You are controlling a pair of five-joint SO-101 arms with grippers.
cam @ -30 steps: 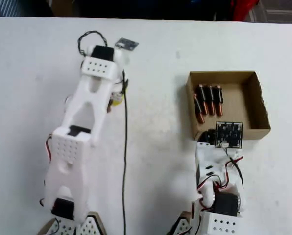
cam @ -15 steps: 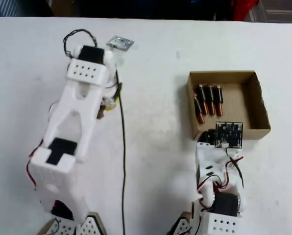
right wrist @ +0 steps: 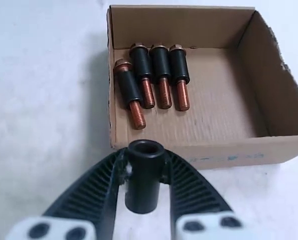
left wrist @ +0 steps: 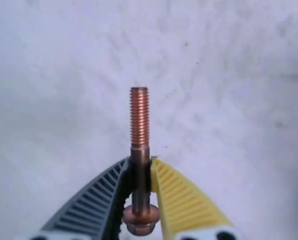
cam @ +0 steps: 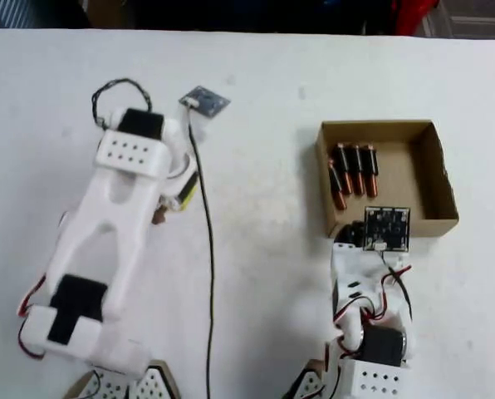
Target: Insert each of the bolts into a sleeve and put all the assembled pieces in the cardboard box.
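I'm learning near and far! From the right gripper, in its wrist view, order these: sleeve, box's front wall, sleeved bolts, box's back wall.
1. Sleeve, held by the fingers of the right gripper.
2. Box's front wall, just beyond.
3. Sleeved bolts, lying between the two walls.
4. Box's back wall, behind them, farthest.

Bright, even light, seemingly from overhead, washes the white table [cam: 264, 83], with soft shadows inside the cardboard box [right wrist: 275, 85].
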